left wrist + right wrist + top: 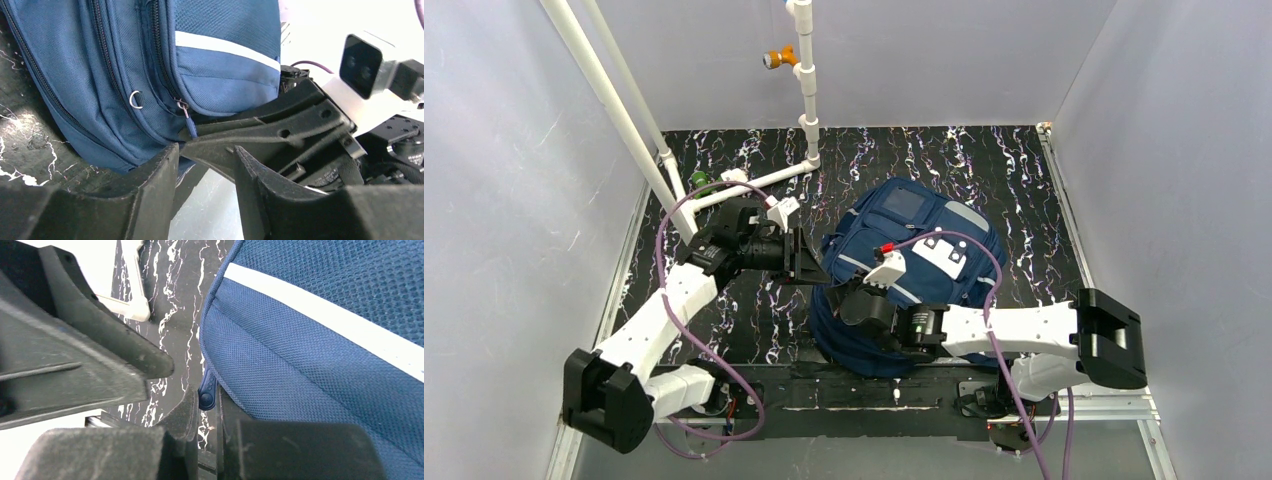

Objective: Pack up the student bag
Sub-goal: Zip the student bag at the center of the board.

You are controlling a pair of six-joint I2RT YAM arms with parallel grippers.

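The student bag, navy with pale stripes, lies in the middle of the black marbled table. Both grippers meet at its left edge. My right gripper reaches in from the right. In the right wrist view it is shut on a blue zip pull hanging from the bag's edge. My left gripper is open in its wrist view, with nothing in the gap. The right gripper's black finger crosses just beyond its tips. The zip pull and a metal ring show on the bag's side.
A white pipe frame with an orange fitting stands at the back left, and a small green object sits by its foot. Grey walls close in the table on three sides. A purple cable arches over the bag.
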